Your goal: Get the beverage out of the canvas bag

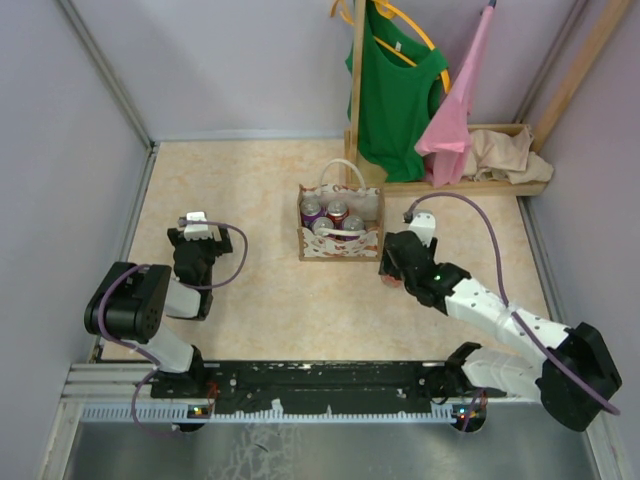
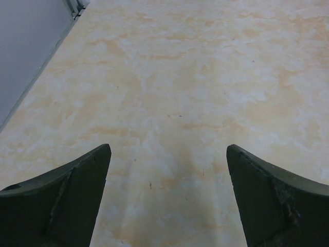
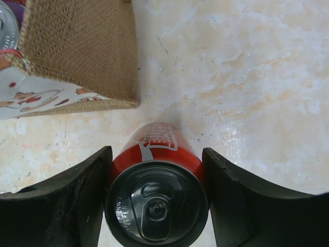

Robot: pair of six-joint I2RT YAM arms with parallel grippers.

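**Overhead view.** You see the canvas bag (image 1: 341, 246) standing upright near the middle of the table (image 1: 250, 180), handles up, with several cans (image 1: 338, 212) inside. The right arm reaches forward from its base with the forearm angled inward. It places the right gripper (image 1: 392, 270) just beside the bag's right front corner. The wrist hides almost all of what it carries.

**Right wrist view.** This shows what the overhead view hides. The gripper is clamped on a red beverage can (image 3: 157, 206), one finger on each side, with the can's top toward the lens. The can is outside the bag, whose woven side wall stands near at upper left. You cannot tell whether the can's base touches the table.

**Left arm.** It is folded back near its base, with the left gripper (image 1: 195, 228) well apart from the bag.

**Left wrist view.** The jaws are spread wide over the tabletop and hold nothing.
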